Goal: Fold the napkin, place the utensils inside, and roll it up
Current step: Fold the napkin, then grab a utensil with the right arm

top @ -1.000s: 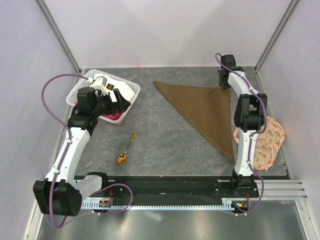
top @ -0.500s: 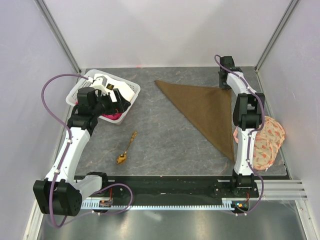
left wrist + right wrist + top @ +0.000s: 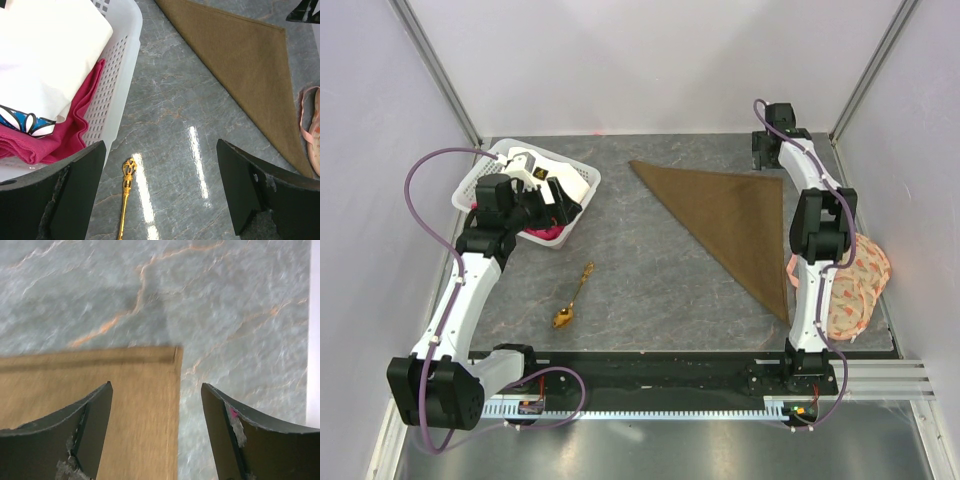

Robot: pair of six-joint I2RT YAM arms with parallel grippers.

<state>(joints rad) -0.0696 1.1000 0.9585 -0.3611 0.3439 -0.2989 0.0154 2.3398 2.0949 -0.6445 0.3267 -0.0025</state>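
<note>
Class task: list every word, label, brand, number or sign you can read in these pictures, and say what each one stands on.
No text can be read.
Folded white cloth in the white plastic basket: blue-and-black print, no letters visible.
Olive-brown folded cloth napkin and gold metal spoon: no markings visible.

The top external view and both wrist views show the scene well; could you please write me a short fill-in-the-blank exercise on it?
1. The napkin lies folded into a ____.
2. The spoon is ____ in colour and lies apart from the napkin.
3. The right tool hangs over a ____ of the napkin.
4. The left tool has its jaws ____ and holds nothing.

Missing words: triangle; gold; corner; open.
</note>
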